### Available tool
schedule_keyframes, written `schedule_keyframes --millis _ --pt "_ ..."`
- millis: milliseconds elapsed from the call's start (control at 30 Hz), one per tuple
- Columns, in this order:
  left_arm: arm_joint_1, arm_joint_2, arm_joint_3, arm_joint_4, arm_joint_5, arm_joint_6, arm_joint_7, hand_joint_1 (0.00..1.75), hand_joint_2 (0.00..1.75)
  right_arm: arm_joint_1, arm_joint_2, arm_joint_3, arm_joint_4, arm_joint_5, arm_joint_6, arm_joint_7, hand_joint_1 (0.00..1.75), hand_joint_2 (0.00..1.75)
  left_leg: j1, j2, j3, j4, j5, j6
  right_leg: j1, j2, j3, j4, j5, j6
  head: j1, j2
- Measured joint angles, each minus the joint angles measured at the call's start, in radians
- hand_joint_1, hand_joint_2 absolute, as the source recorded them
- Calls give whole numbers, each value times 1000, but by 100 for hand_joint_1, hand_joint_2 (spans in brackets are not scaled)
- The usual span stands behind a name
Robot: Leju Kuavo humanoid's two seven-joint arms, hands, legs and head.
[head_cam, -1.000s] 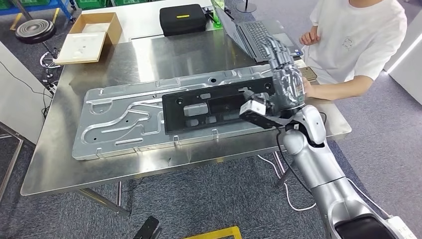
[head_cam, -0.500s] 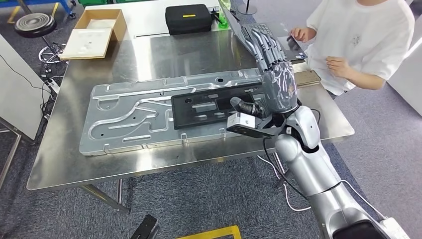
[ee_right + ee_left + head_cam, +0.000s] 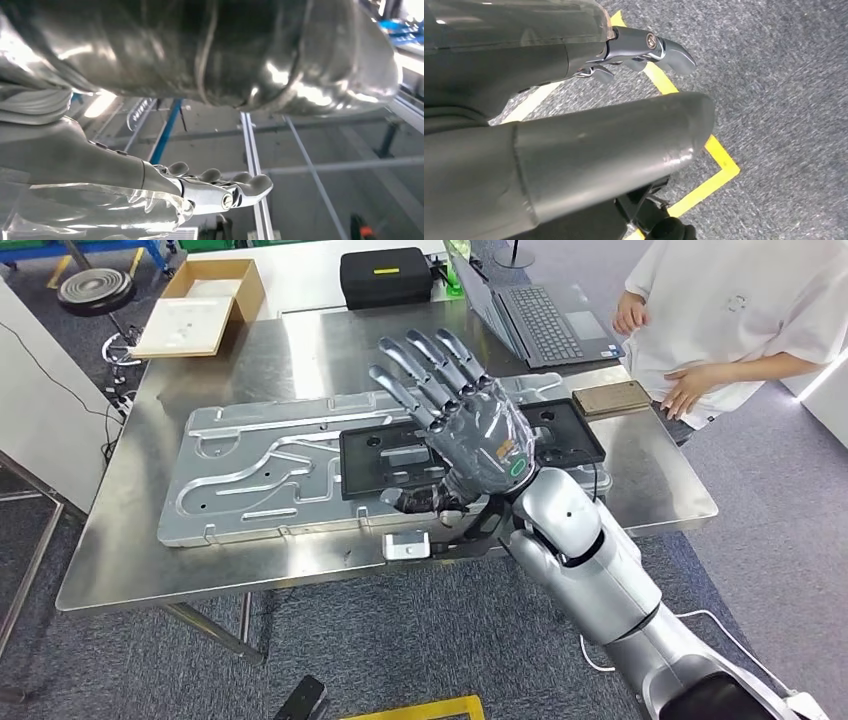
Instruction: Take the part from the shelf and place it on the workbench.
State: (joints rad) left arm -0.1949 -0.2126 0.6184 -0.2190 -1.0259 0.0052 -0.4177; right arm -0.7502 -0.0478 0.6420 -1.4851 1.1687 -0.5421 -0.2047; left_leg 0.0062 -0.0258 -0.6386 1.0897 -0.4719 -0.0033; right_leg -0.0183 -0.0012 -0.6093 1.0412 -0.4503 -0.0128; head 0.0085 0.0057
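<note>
Silver right arm comes up from the near right, and the right hand (image 3: 470, 425) is raised over the workbench (image 3: 140, 560) with its fingers spread wide, holding nothing. Under it, the black part (image 3: 385, 460) lies flat on a big grey metal plate (image 3: 250, 480) on the workbench. Far right, a person's hand (image 3: 688, 390) rests near a laptop (image 3: 545, 320). The left hand (image 3: 639, 50) hangs over grey floor; it is open

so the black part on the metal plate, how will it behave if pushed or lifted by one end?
The black part looks flat, long and thin: probably slides, won't roll or tip. Its cutouts suggest moulded plastic, likely light, perhaps flexing slightly. It rests on the ribbed metal plate, so an edge might catch.
</note>
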Motion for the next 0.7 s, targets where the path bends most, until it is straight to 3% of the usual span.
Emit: schedule_keyframes --millis 100,133,167,200,267,333,367,433,500,567,633,667,700 --pt "5 0 0 0 0 -4 0 0 0 -3 1 25 -4 1 -12 8 0 0 3 12 -86 185 -84 -9 4 -23 0 -1 -1 -7 0 0" --pt "8 0 0 0 0 -6 0 0 0 -3 1 32 -5 1 -13 9 0 0 4 13 -102 217 -89 -9 6 -31 0 0 -2 -8 0 0" --pt "11 0 0 0 -1 -8 0 0 0 -4 1 38 -6 0 -13 10 0 0 4 15 -101 212 -75 -8 7 -39 0 0 -3 -8 0 0" --pt "13 0 0 0 -2 -10 0 0 0 -5 1 44 -8 0 -14 11 0 0 3 20 -80 169 -45 -5 8 -47 1 0 -4 -8 0 0" --pt "13 0 0 0 -2 -10 0 0 0 -11 1 53 -13 -1 -14 13 0 0 -2 55 -12 28 17 3 12 -62 3 1 -6 -5 0 0" --pt "11 -1 0 0 -2 -9 1 0 0 -19 0 58 -17 -1 -15 14 0 0 -11 82 25 -52 38 14 16 -75 3 1 -8 2 0 0" --pt "11 -1 0 0 -2 -10 1 0 0 -21 0 60 -18 -1 -15 15 0 0 -15 81 26 -59 36 18 17 -82 4 1 -9 7 0 0" --pt "14 -1 0 0 -4 -10 2 0 0 -24 -1 65 -20 -3 -17 15 0 0 -13 60 27 -66 42 29 16 -93 8 1 -12 18 0 0" --pt "14 -2 0 0 -2 -8 2 0 0 -28 -2 69 -24 -8 -20 16 0 0 -7 41 32 -77 51 42 13 -64 -7 41 -41 27 0 0" --pt "12 -3 0 0 0 -8 2 0 0 -28 -4 71 -27 -12 -23 17 0 0 -5 23 33 -80 55 49 11 -19 -60 152 -101 32 0 0" --pt "13 -3 0 0 -1 -10 2 0 0 -21 -9 74 -27 -14 -24 17 0 0 -6 0 32 -78 55 51 11 -3 -115 259 -135 33 0 0" --pt "14 -3 0 0 -1 -10 2 0 0 -18 -11 76 -27 -15 -24 17 0 0 -6 -12 31 -76 55 51 10 -1 -123 269 -126 33 0 0" --pt "15 -3 0 0 -1 -9 2 0 0 -16 -13 77 -28 -15 -25 17 0 0 -6 -25 31 -73 54 50 9 2 -112 241 -99 33 0 0"
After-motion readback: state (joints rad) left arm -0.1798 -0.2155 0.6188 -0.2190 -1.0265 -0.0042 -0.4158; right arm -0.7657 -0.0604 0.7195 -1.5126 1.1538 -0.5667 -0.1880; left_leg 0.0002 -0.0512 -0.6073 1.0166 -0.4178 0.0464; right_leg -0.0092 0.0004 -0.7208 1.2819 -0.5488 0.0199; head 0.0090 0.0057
